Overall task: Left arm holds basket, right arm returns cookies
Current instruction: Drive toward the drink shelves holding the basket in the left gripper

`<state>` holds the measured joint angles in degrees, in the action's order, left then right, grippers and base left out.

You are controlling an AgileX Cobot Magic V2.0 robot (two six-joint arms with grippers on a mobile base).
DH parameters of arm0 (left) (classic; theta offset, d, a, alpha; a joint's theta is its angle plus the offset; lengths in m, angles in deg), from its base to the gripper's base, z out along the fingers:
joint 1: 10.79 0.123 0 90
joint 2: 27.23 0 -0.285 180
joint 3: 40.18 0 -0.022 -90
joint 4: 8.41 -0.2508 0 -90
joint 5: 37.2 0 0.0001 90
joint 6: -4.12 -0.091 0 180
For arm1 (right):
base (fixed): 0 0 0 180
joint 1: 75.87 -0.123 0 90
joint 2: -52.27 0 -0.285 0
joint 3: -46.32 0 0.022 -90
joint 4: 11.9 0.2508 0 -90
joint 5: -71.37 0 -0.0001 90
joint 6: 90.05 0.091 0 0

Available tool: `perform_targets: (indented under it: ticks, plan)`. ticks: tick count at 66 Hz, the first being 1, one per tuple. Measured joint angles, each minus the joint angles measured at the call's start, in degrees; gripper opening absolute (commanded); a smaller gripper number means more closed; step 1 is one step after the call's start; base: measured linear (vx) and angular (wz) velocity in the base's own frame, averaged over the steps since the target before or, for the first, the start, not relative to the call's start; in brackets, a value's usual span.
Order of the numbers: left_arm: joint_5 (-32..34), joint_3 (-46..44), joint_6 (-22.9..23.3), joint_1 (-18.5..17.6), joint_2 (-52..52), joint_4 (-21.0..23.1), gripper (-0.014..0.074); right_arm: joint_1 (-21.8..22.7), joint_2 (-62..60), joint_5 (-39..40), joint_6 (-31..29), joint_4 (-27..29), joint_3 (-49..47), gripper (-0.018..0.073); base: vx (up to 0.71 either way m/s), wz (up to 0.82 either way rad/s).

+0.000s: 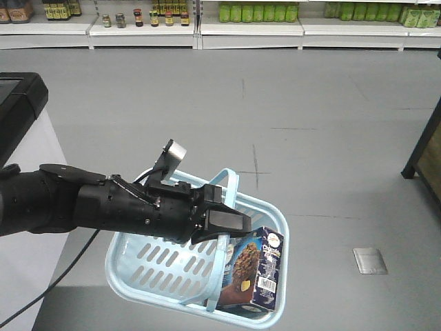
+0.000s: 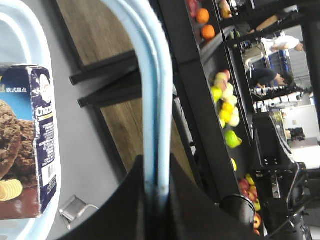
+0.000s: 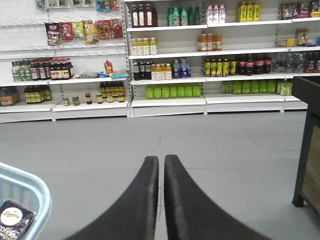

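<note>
My left arm [image 1: 124, 207] reaches in from the left, and its gripper [image 1: 222, 222] is shut on the two looped handles [image 2: 157, 100] of the light blue basket [image 1: 155, 265], which hangs above the grey floor. In the left wrist view the gripper [image 2: 156, 172] pinches both handles together. The navy cookies box [image 1: 253, 267] stands upright in the basket's right corner; it also shows in the left wrist view [image 2: 30, 145] and the right wrist view [image 3: 12, 220]. My right gripper [image 3: 161, 162] is shut and empty, above the floor to the right of the basket [image 3: 35, 187]. The right arm is out of the front view.
Store shelves with bottles and jars [image 3: 170, 55] line the far wall. A dark wooden stand [image 1: 424, 162] is at the right. A white counter with a black device [image 1: 17, 103] is at the left. A metal floor plate [image 1: 370, 261] lies right of the basket.
</note>
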<state>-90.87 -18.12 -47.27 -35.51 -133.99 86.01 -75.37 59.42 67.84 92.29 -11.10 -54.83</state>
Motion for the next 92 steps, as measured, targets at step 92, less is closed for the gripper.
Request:
perform_targets:
  ticks: [92]
  plan:
    - [0.0, 0.0, 0.0, 0.0, 0.0, 0.0, -0.0003, 0.0, 0.0, 0.0, 0.0, 0.0, 0.0, -0.0003, 0.43, 0.04]
